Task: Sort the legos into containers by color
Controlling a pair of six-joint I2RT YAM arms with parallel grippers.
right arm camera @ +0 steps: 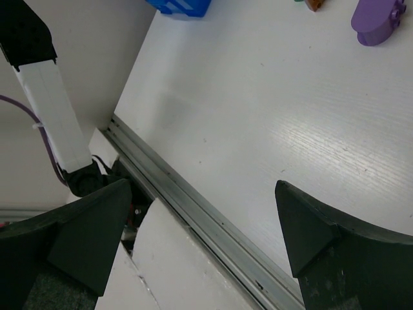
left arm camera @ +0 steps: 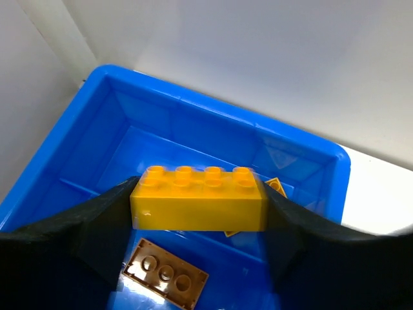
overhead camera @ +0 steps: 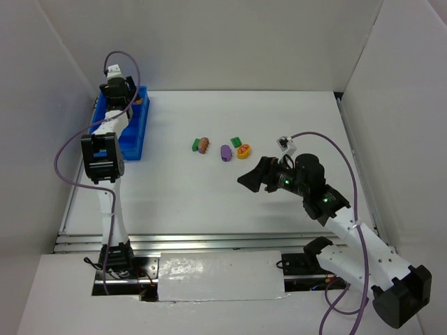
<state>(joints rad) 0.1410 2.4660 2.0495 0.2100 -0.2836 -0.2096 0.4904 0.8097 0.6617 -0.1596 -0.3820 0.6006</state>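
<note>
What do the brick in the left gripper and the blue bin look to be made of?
Orange-yellow brick: hard moulded plastic, it seems, smooth with a soft sheen; crisp studs, sharp edges, a small highlight on its face. Blue bin: glossy plastic by the look; rounded moulded rim, light reflections on its inner walls.

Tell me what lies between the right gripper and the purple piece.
Nothing: only bare white table lies between the open right gripper and the purple piece. The top view shows this, and the right wrist view agrees.
</note>
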